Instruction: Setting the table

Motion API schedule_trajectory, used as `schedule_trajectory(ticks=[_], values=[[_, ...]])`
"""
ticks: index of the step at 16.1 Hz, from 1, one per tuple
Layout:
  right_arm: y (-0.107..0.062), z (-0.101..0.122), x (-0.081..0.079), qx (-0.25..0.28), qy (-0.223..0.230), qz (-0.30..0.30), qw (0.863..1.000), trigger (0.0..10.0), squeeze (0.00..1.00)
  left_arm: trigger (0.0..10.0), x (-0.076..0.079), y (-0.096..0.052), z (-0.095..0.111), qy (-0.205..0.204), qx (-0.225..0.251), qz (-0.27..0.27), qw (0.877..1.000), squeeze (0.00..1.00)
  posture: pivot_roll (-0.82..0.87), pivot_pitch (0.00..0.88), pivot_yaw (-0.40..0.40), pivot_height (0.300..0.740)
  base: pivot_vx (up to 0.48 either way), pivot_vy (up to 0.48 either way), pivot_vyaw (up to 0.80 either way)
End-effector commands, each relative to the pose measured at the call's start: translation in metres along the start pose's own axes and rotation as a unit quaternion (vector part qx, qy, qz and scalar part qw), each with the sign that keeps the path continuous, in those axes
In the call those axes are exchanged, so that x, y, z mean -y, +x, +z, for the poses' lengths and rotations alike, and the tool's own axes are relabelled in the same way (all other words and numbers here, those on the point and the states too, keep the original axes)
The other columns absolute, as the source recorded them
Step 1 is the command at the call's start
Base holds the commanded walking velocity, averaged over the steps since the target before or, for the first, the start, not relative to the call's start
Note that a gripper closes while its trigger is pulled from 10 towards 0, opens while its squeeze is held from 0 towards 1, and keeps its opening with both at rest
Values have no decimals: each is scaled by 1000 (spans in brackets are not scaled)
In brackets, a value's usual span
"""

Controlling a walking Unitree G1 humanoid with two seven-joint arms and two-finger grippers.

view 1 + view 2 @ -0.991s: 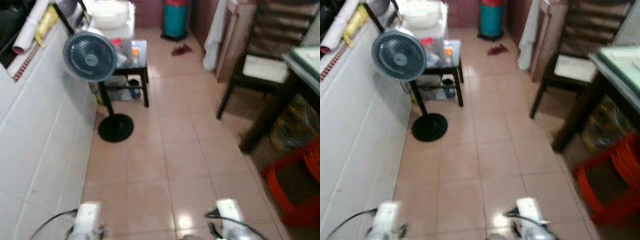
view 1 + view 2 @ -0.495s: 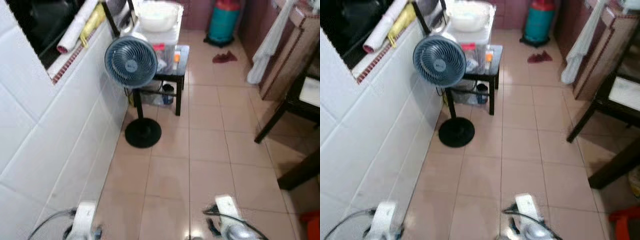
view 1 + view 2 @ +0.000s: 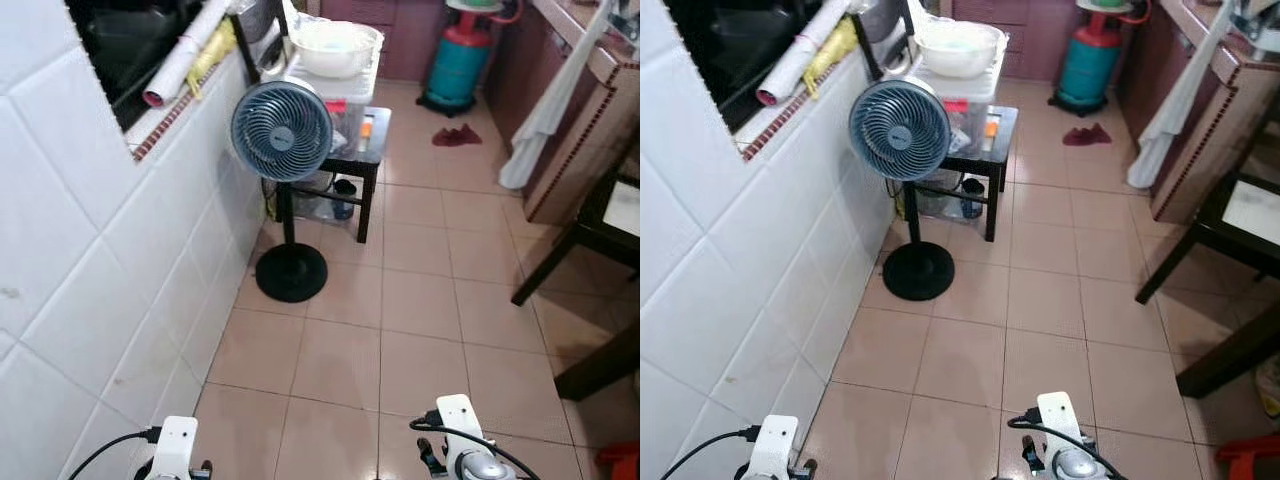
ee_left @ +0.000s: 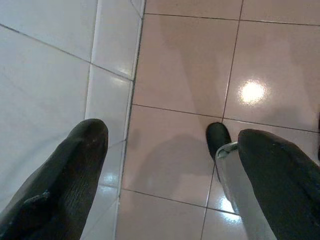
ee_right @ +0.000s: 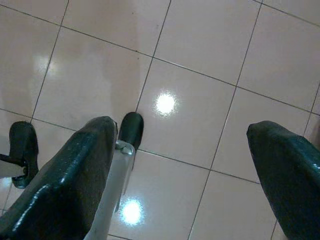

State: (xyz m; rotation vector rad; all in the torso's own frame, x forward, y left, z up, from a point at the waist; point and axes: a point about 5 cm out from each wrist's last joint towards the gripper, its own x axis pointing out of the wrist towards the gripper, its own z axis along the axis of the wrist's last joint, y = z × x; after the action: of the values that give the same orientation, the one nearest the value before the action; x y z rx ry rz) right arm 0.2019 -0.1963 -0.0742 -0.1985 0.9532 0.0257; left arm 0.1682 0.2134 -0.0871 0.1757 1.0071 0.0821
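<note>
Both grippers, left (image 4: 170,165) and right (image 5: 182,165), are hung low over the tiled floor (image 3: 420,300), fingers spread wide and empty, presumably while walking.

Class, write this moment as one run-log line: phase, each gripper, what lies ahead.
phase: walking, nothing carried | left gripper: open, empty, over floor by tiled wall | right gripper: open, empty, over floor | ahead: standing fan, side table, gas cylinder
</note>
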Motion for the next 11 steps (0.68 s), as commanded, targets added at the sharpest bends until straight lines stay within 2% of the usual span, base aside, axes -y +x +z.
schedule_trajectory(ticks=[1,7,11], values=[[0,-2,2,-7,5,-2,1000,10000,0,10000,0,0,0,2,-2,2,1000,0,-90,93,-1,740,0,0,0],[-1,-4,3,-12,6,-5,1000,10000,0,10000,-1,0,1,7,-1,13,1000,0,-86,93,-13,740,0,0,0],[0,0,7,-9,7,-7,1000,10000,0,10000,2,0,0,-9,-1,14,1000,0,-83,91,-38,740,0,0,0]])
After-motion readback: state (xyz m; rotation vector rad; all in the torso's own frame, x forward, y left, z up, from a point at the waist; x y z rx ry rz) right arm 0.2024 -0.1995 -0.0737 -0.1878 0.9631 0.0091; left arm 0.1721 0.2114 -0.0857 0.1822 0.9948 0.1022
